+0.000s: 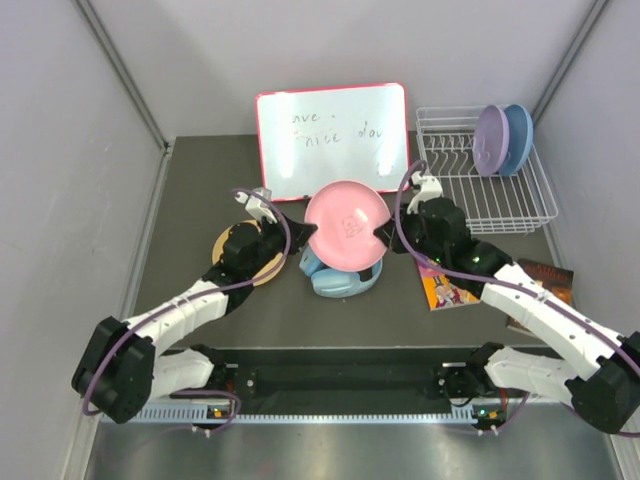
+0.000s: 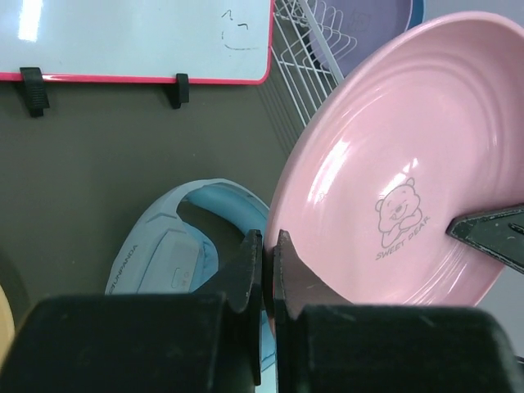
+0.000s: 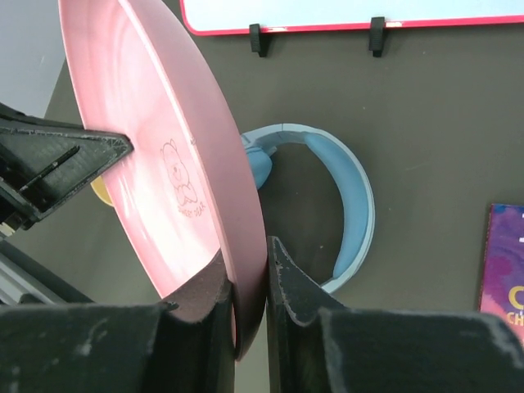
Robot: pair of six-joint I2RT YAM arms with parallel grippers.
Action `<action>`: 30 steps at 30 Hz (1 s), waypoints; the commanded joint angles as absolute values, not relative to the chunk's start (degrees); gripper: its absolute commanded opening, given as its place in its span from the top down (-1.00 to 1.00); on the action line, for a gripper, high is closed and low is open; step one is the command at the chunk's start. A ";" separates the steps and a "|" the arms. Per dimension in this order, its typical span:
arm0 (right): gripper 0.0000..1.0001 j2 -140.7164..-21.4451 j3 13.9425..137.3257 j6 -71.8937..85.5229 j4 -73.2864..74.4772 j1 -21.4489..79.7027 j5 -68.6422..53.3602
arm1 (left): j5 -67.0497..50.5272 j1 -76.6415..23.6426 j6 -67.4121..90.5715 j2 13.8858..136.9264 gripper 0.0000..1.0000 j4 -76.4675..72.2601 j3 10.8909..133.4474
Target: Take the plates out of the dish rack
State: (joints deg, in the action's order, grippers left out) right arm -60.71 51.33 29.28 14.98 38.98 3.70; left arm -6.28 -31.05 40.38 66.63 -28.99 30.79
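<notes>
The pink plate [image 1: 347, 225] is held tilted in the air above the table's middle, between both grippers. My left gripper [image 1: 306, 236] is shut on its left rim, seen close in the left wrist view [image 2: 268, 264]. My right gripper [image 1: 385, 238] is shut on its right rim, seen close in the right wrist view [image 3: 250, 274]. The tan-orange plate [image 1: 243, 262] lies flat on the table under my left wrist. The lavender plate [image 1: 489, 140] and the light blue plate [image 1: 519, 137] stand upright at the far right of the white wire dish rack [image 1: 480, 200].
Light blue headphones [image 1: 340, 277] lie right under the pink plate. A red-framed whiteboard [image 1: 331, 140] stands behind. A colourful booklet [image 1: 445, 287] and a dark book [image 1: 548, 280] lie at the right, under my right arm. Grey walls close in both sides.
</notes>
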 commanded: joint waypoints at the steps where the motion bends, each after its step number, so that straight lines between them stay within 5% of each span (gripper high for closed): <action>1: 0.35 -59.85 53.00 29.45 10.02 40.34 -2.55 | -5.98 -31.46 39.64 66.62 1.00 -33.31 31.82; 3: 0.31 -59.85 54.05 28.40 11.50 40.25 -0.54 | -4.23 -31.46 38.50 64.69 1.00 -30.69 31.82; 7: -0.35 -59.68 57.38 24.97 16.85 40.08 7.45 | 4.08 -31.46 35.16 59.95 1.00 -22.80 33.31; 10: -0.47 -58.80 60.11 22.07 20.55 39.03 14.66 | 9.74 -31.29 32.87 55.29 1.00 -15.60 34.80; 19: -0.65 -55.90 63.54 15.74 22.76 25.07 13.63 | 34.44 -27.44 34.72 45.89 1.00 5.61 37.18; 30: -0.67 -62.75 71.10 10.37 23.91 9.33 7.83 | 24.53 -9.50 36.83 44.29 1.00 6.95 27.51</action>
